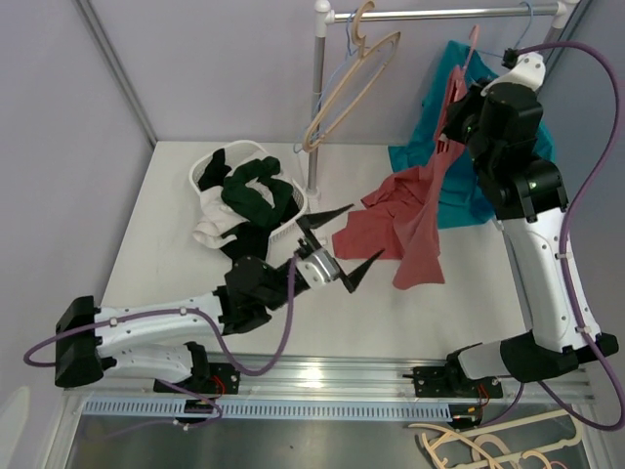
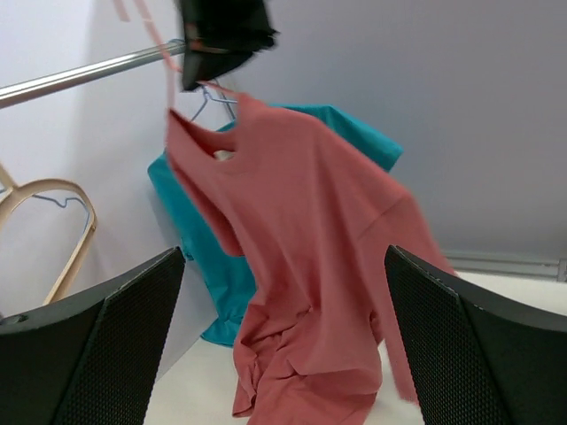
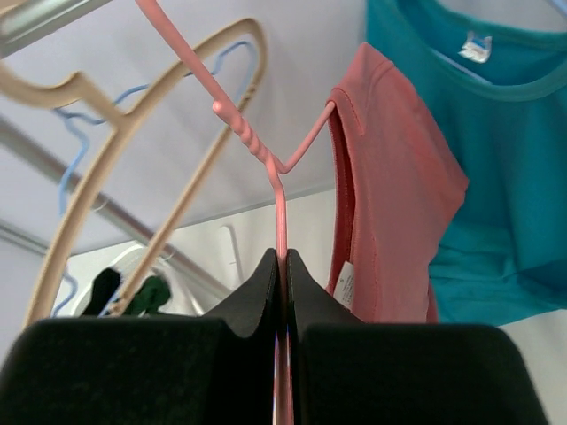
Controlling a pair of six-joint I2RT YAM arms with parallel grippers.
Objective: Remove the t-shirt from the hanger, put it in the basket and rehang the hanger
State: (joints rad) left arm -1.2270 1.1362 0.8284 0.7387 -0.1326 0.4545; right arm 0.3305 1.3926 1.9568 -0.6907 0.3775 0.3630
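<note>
The right claw was clenched on the pink hanger, far right, with the red t-shirt hanging from it down to the worktop. The left claw gaped near the hem. Next it likely needed to grip the cloth and pull it off.

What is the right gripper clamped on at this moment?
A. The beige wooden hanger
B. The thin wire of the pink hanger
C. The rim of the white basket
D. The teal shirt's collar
B: the right wrist view shows the right gripper with its jaws shut on the wire of the pink hanger, with the red t-shirt draped from the hanger just beside it.
</note>
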